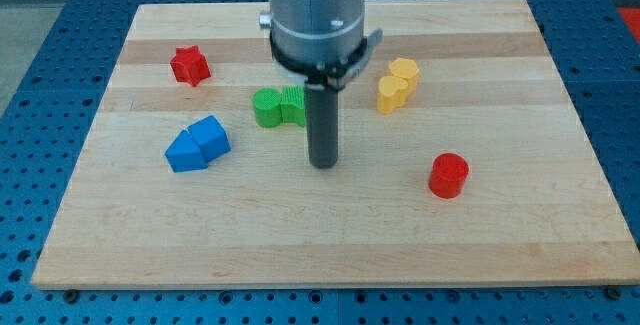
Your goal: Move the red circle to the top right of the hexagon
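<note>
The red circle block (448, 175) lies on the wooden board at the view's right, below the middle. Two yellow blocks (397, 84), a hexagon and a heart touching each other, lie above it toward the view's top right. My tip (322, 164) touches the board near the centre, well to the left of the red circle and just below and right of the green block (277, 107). The tip touches no block.
A red star block (189, 65) lies at the view's upper left. A blue block (197, 144) lies at the left. The arm's grey body (316, 10) hangs over the top middle. The board's edge (330, 285) runs along the bottom.
</note>
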Robot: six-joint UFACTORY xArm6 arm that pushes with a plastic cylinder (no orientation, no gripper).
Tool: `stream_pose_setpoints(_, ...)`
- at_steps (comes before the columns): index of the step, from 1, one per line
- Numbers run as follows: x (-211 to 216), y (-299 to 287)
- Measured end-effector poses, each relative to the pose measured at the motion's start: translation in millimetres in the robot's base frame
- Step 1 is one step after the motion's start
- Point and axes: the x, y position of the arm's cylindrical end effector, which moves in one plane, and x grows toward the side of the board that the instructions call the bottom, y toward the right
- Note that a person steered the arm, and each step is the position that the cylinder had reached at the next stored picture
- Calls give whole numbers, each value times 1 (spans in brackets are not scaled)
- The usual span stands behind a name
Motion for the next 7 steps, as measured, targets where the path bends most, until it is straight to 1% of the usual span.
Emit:
stream_pose_setpoints(1,42,22)
stream_pose_setpoints(2,61,71)
stream_pose_setpoints(3,55,98)
stream_pose_setpoints(5,26,139)
stream_pose_setpoints(7,19,172)
